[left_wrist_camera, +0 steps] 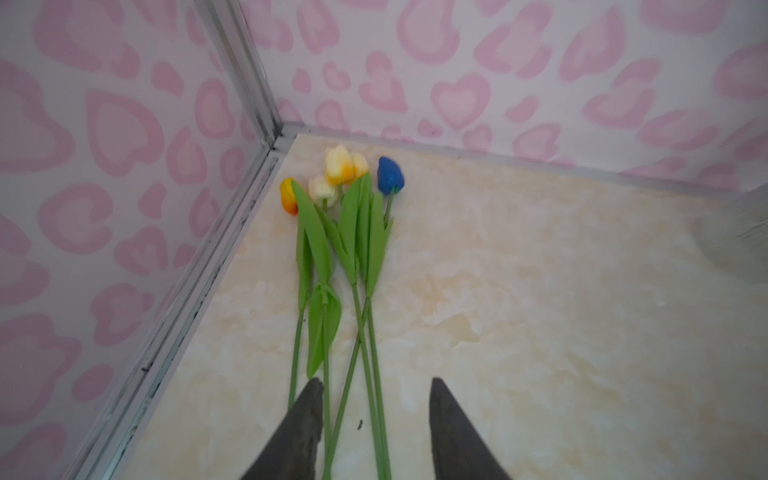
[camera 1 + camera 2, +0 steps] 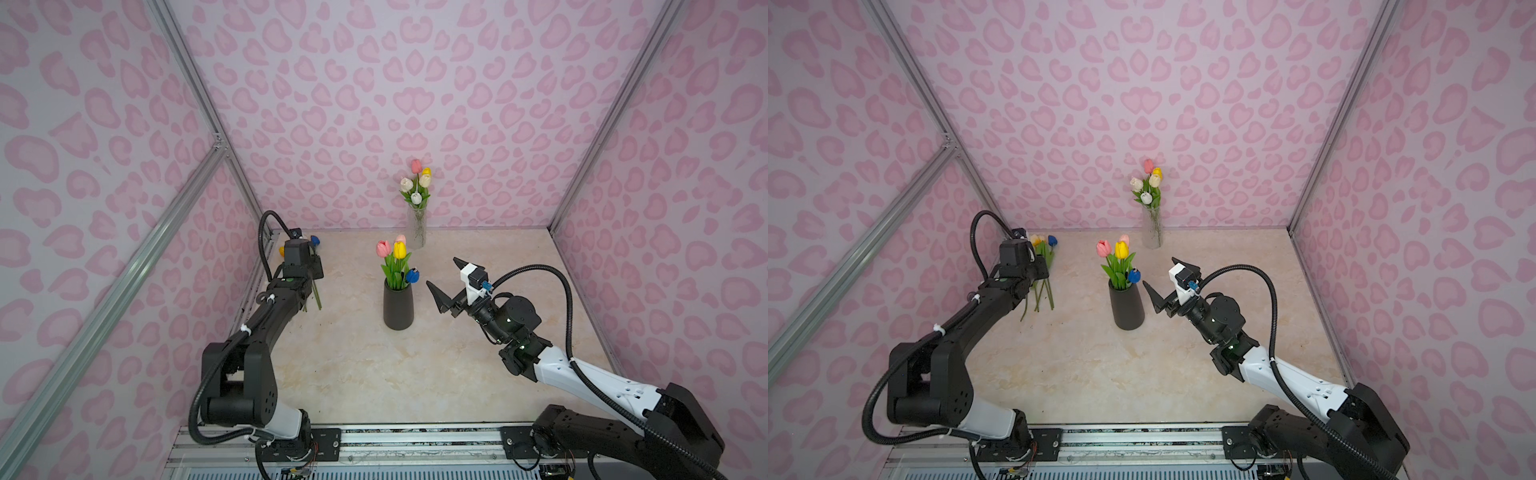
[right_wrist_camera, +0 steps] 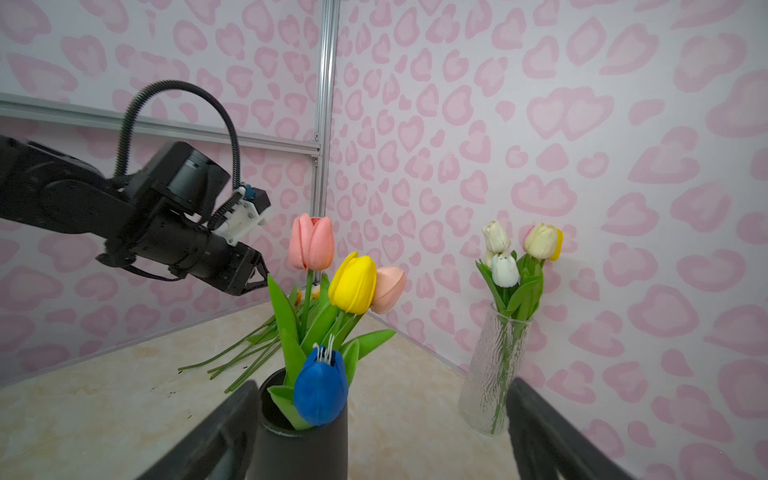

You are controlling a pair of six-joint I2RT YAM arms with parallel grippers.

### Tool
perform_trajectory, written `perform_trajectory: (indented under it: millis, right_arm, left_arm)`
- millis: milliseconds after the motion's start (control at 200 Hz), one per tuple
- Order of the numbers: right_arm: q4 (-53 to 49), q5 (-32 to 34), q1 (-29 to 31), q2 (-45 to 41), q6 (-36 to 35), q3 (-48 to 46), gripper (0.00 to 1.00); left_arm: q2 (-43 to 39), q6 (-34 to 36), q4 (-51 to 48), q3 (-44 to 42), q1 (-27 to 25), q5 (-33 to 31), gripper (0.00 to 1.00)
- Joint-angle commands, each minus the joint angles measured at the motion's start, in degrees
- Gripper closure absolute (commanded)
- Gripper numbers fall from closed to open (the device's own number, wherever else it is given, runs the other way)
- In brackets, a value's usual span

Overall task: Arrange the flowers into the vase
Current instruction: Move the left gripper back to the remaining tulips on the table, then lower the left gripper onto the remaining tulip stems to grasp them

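Nearest, the right claw (image 2: 440,270) hangs with its jaws spread wide and empty, just beside the dark vase (image 2: 398,309) at mid-desk (image 2: 457,374). That vase already holds four tulips (image 2: 397,257): pink, yellow, peach and a low blue one.

Farther off, by the left wall, the left claw (image 1: 375,380) stands about half open over the loose tulips (image 1: 318,241), which lie flat in the corner. Their bare stem ends lie well below its jaws; the tips do not touch them.

These stems look light, thin and springy, and the heads soft. The bare stem below the leaves seems the best hold. Two stems cross there, so one pinch may lift both.

At the back wall, a glass vase (image 2: 417,228) holds pale blooms (image 2: 415,183).
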Motion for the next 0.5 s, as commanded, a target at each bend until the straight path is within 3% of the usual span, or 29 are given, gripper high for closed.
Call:
perform_trajectory:
  millis: [0,160,215,495]
  right_arm:
    - [2.6,-3.0,0.1,0.3,2.0,-0.1,0.08]
    - [2.2,-2.2,0.1,0.6,1.8,-0.1,0.08]
    - [2.3,-1.6,0.1,0.4,1.6,-0.2,0.08]
    - [3.1,-1.6,0.1,1.1,1.0,-0.3,0.08]
  left_arm:
    - [8.6,0.2,-15.3,8.3,1.9,-1.4,0.60]
    - [21.0,2.4,-25.5,20.3,2.8,0.0,0.63]
    - [23.5,2.8,-28.1,23.0,2.8,0.0,0.68]
    - [33.9,5.9,-35.7,34.4,4.0,1.6,0.69]
